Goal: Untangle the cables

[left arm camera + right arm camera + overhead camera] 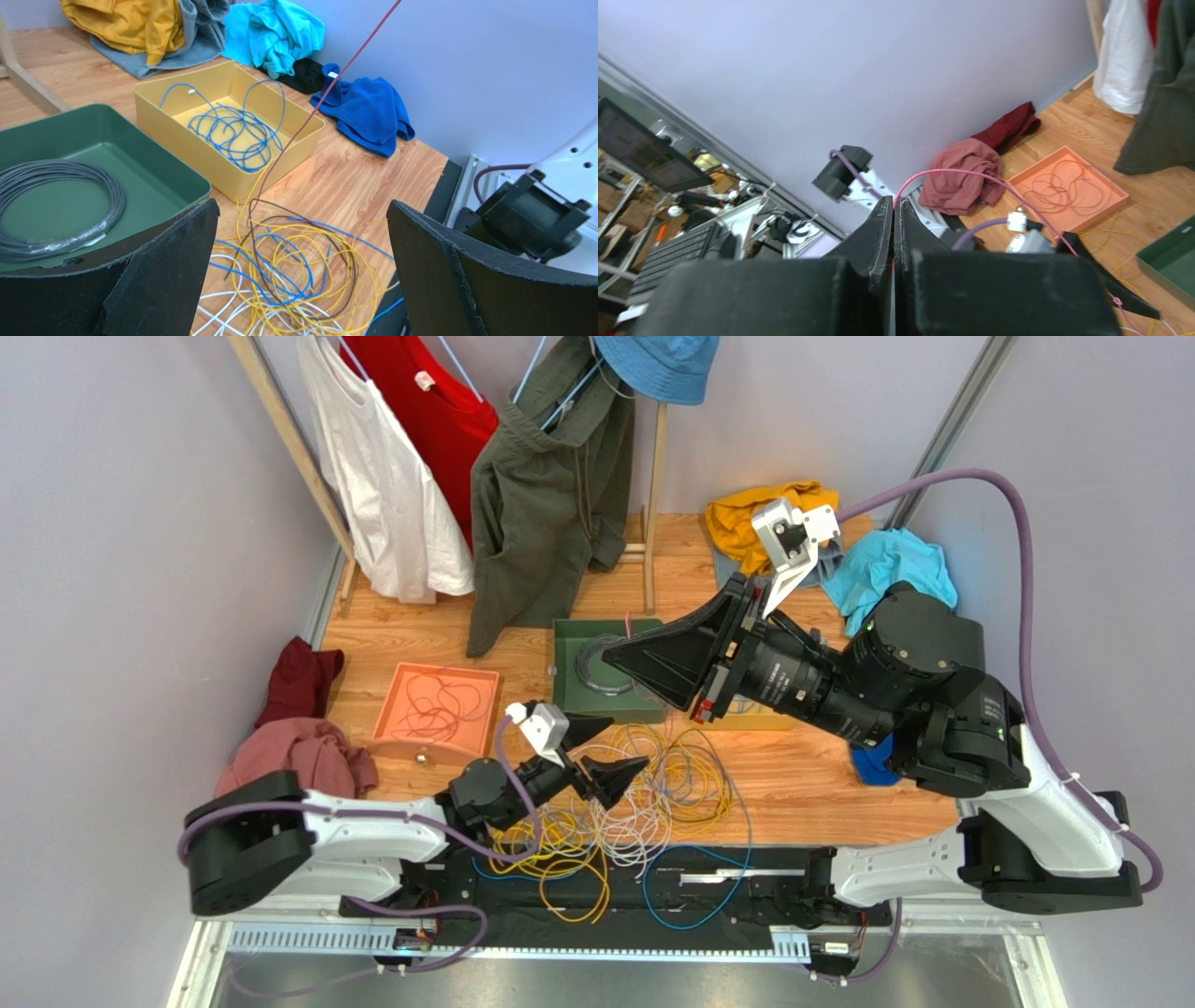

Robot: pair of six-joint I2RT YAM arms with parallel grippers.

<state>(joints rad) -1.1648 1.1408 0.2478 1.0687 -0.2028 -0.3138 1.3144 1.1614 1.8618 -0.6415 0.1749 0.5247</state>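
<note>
Cables (295, 280) directly beneath the left claw (302, 206)

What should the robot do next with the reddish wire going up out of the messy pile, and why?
Probably move the left gripper forward and pinch the reddish cable above the pile. Its jaws stand open above the tangle, while the right gripper, raised high, is shut on that cable, whose lower end loops into the pile. That might let it slide free.
</note>
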